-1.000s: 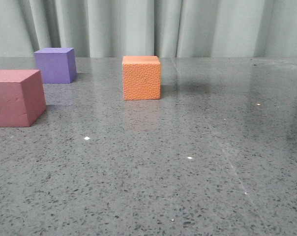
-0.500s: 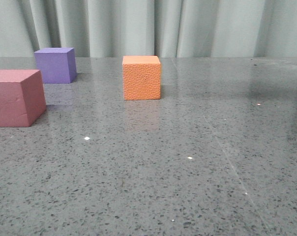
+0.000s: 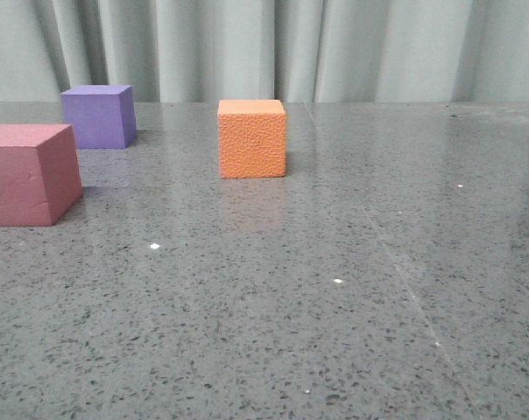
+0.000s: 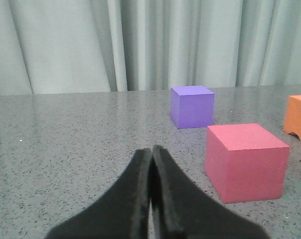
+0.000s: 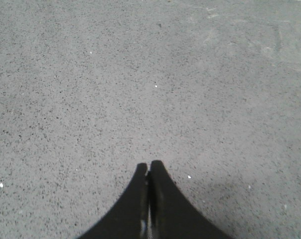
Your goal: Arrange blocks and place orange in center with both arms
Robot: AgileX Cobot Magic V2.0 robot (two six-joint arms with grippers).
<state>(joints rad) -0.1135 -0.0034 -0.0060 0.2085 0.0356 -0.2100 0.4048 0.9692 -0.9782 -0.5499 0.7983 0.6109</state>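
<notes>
In the front view the orange cube (image 3: 252,138) stands mid-table. The purple cube (image 3: 98,115) is at the far left and the pink-red cube (image 3: 28,174) nearer at the left edge, with a strip of grey tabletop (image 3: 94,171) between them. Neither gripper shows in the front view. In the left wrist view my left gripper (image 4: 151,149) is shut and empty, short of the pink-red cube (image 4: 245,162); the purple cube (image 4: 192,106) is beyond it and the orange cube (image 4: 299,118) at the frame edge. My right gripper (image 5: 149,165) is shut and empty over bare tabletop.
A pale green curtain (image 3: 264,48) hangs behind the table's far edge. The grey speckled stone tabletop (image 3: 335,289) spreads across the front and right of the front view.
The blocks have not moved. A faint dark shadow or reflection on the tabletop right of the orange cube has faded and drifted off to the right.
</notes>
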